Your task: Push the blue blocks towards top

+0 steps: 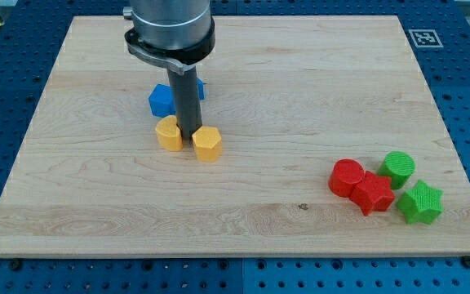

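Observation:
Two blue blocks sit left of the board's centre. One blue block (pixel 161 100) shows left of the rod; its shape is partly hidden. A second blue block (pixel 201 89) peeks out right of the rod, mostly hidden. My tip (pixel 189 132) rests on the board just below the blue blocks, between a yellow block (pixel 169 132) on its left and a yellow block (pixel 206 144) on its lower right. The tip looks close to or touching both yellow blocks.
A red cylinder (pixel 347 177), a red star-like block (pixel 373 193), a green cylinder (pixel 398 167) and a green star block (pixel 419 202) cluster at the view's lower right. A marker tag (pixel 424 37) is at the top right corner of the wooden board (pixel 300 82).

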